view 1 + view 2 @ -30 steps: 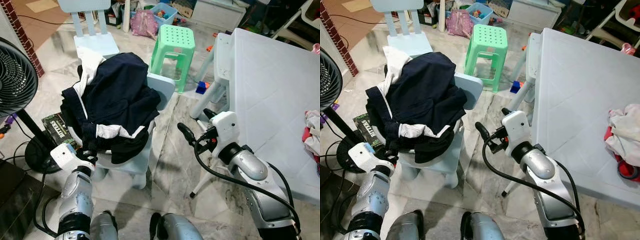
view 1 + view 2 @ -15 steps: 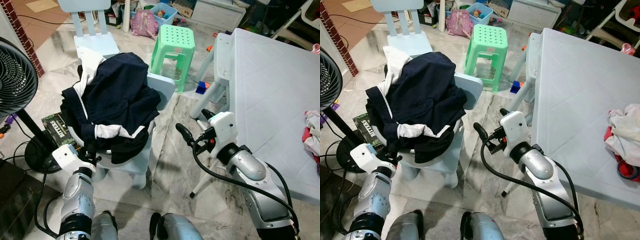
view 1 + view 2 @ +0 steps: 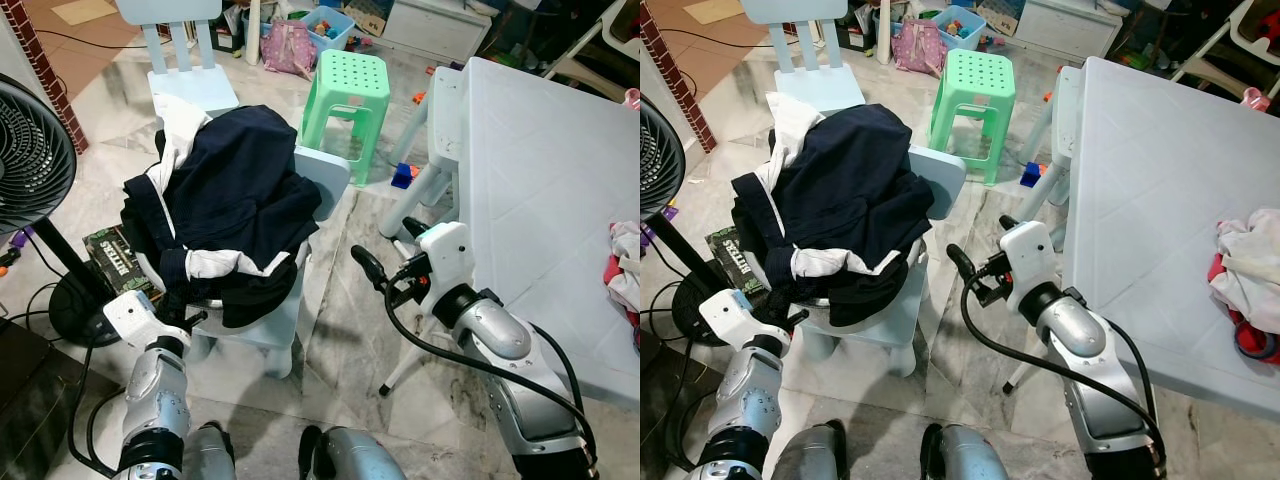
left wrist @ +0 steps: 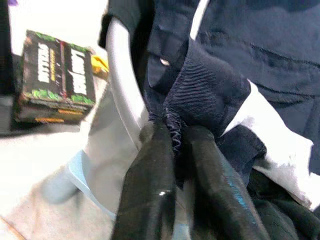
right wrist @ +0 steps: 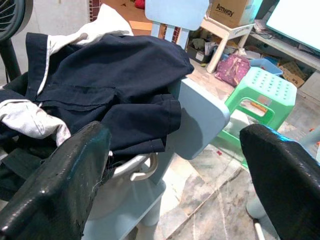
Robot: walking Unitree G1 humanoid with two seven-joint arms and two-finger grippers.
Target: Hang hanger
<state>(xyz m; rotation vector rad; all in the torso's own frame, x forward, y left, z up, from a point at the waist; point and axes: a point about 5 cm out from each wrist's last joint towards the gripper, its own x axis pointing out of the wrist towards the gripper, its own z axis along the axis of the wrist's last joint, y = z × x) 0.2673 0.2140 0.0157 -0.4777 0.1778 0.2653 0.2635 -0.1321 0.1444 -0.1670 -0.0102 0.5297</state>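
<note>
A heap of navy and white clothes (image 3: 240, 190) lies on a light blue child's chair (image 3: 326, 176). A pale grey bucket's rim curves out from under the heap, and its handle also peeks out in the right wrist view (image 5: 136, 169). My left gripper (image 3: 185, 318) is at the heap's lower left edge, shut on a fold of the navy garment (image 4: 205, 95). To the right of the chair, my right gripper (image 3: 388, 248) hangs open above the floor, facing the heap with nothing between its fingers.
A black standing fan (image 3: 30, 160) is at the left, with a dark box (image 3: 115, 255) on the floor by the chair. Behind stand a green stool (image 3: 348, 85) and a second blue chair (image 3: 180, 60). A white table (image 3: 560, 200) with clothes (image 3: 625, 265) fills the right.
My left wrist has barely moved, still pinching the navy cloth. The right arm has barely moved.
</note>
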